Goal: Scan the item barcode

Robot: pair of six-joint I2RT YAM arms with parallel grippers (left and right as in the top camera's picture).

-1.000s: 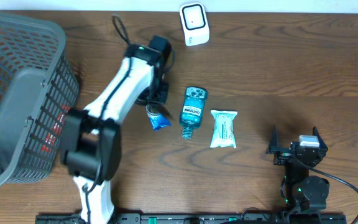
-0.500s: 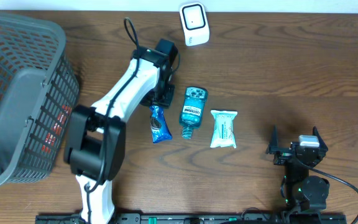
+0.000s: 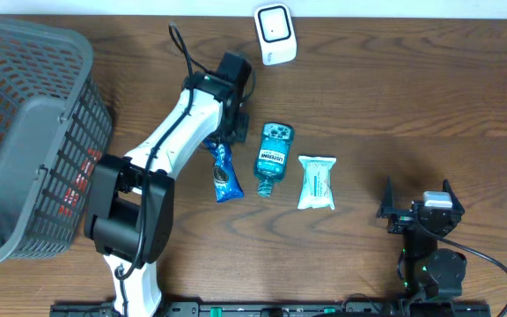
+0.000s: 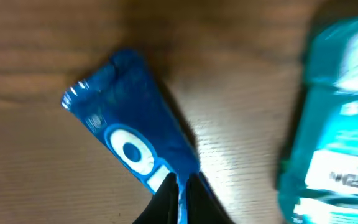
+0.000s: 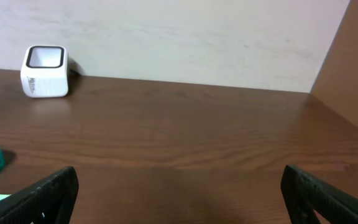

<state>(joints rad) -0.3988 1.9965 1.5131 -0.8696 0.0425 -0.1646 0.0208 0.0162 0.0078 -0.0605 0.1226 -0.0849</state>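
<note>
Step in hand: setting the blue packet down on the table. The left gripper (image 4: 180,190) was closed to a tight pinch on one end of the blue packet (image 3: 224,173). The packet was held slanted over the table (image 3: 412,97) just beside the bottle (image 3: 272,157); whether it had reached the surface could not be told. The right gripper (image 5: 179,183) stood fully open and empty, well apart from all goods. In my judgement the next move called for lowering the packet onto the table and letting go of it. Writing: the bottle label appeared to read "Listerine". The packet showed a white oval mark, too blurred to read. No barcode was visible.
</note>
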